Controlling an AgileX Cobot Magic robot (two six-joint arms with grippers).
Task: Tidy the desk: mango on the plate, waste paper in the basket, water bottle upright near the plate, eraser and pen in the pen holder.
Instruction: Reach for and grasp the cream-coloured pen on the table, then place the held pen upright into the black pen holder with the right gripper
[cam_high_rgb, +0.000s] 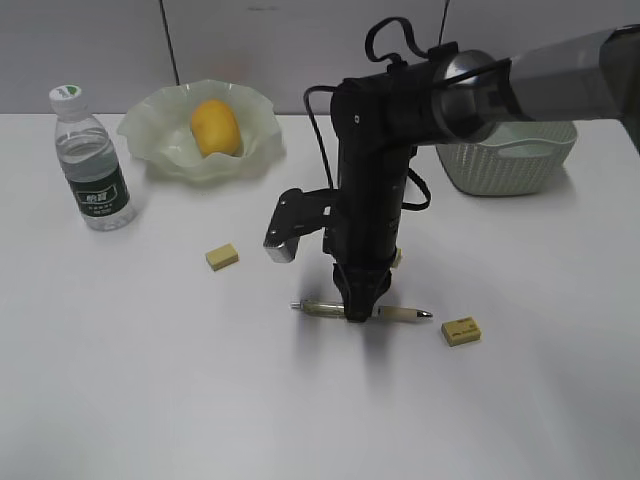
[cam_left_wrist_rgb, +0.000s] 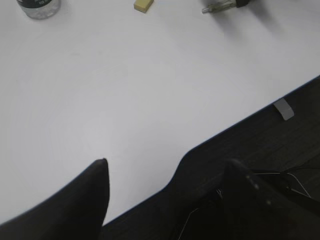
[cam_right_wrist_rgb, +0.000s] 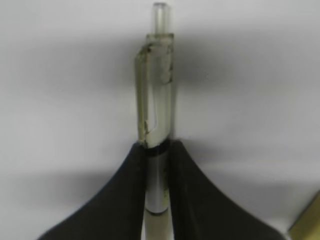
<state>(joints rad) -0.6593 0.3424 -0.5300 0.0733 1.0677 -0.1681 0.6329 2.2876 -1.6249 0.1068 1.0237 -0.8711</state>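
The clear pen (cam_high_rgb: 320, 307) lies flat on the white desk (cam_high_rgb: 150, 380). My right gripper (cam_high_rgb: 357, 310) points straight down on its middle. In the right wrist view both black fingers press the pen (cam_right_wrist_rgb: 157, 85) barrel, so the right gripper (cam_right_wrist_rgb: 159, 155) is shut on it. One tan eraser (cam_high_rgb: 222, 257) lies left of the pen, another eraser (cam_high_rgb: 461, 331) to its right. The mango (cam_high_rgb: 215, 127) rests in the wavy green plate (cam_high_rgb: 165, 120). The water bottle (cam_high_rgb: 92, 160) stands upright left of the plate. My left gripper (cam_left_wrist_rgb: 167, 167) hangs open and empty over the desk's front edge. Waste paper and pen holder are out of view.
The green woven basket (cam_high_rgb: 510, 160) stands at the back right, partly behind the right arm. In the left wrist view the desk's front edge (cam_left_wrist_rgb: 240, 122) runs diagonally, with dark floor below it. The right arm's wrist camera (cam_high_rgb: 283, 245) juts out to the left above the pen.
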